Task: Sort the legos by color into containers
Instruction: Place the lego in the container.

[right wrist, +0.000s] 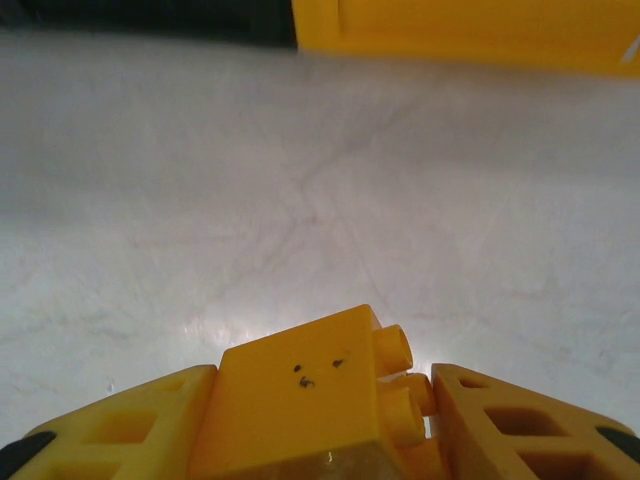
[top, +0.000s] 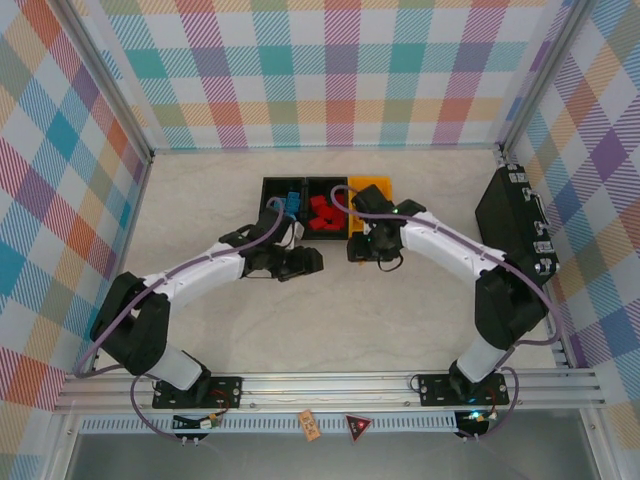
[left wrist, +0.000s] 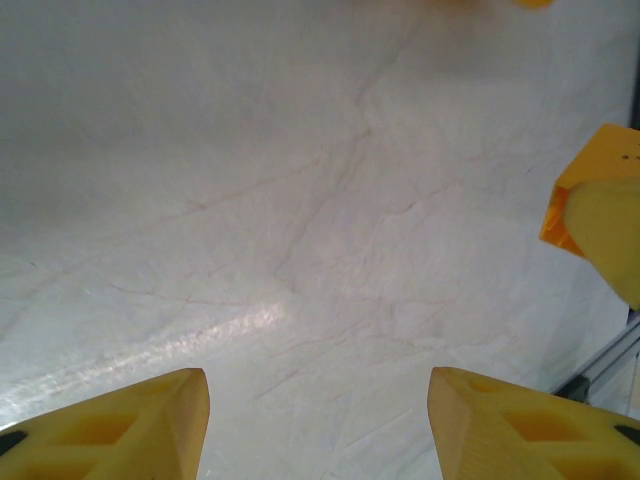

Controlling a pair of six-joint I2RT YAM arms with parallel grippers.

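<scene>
A yellow-orange lego (right wrist: 310, 400) sits between my right gripper's (right wrist: 320, 388) fingers well above the table, studs pointing right, and the gripper is shut on it. In the top view the right gripper (top: 361, 249) hangs in front of the yellow-orange container (top: 372, 184). That container's wall (right wrist: 470, 30) lies ahead in the right wrist view. My left gripper (left wrist: 318, 392) is open over bare table, and in the top view the left gripper (top: 300, 262) is just left of the right one. The held lego (left wrist: 588, 190) appears at its right. Blue legos (top: 291, 203) and red legos (top: 322, 212) lie in two black containers (top: 270, 188).
A large flat black case (top: 515, 225) stands along the right wall. Checked walls enclose the table on three sides. An aluminium rail (top: 330, 385) with both arm bases runs along the near edge. The marbled tabletop (top: 330, 320) lies between the arms.
</scene>
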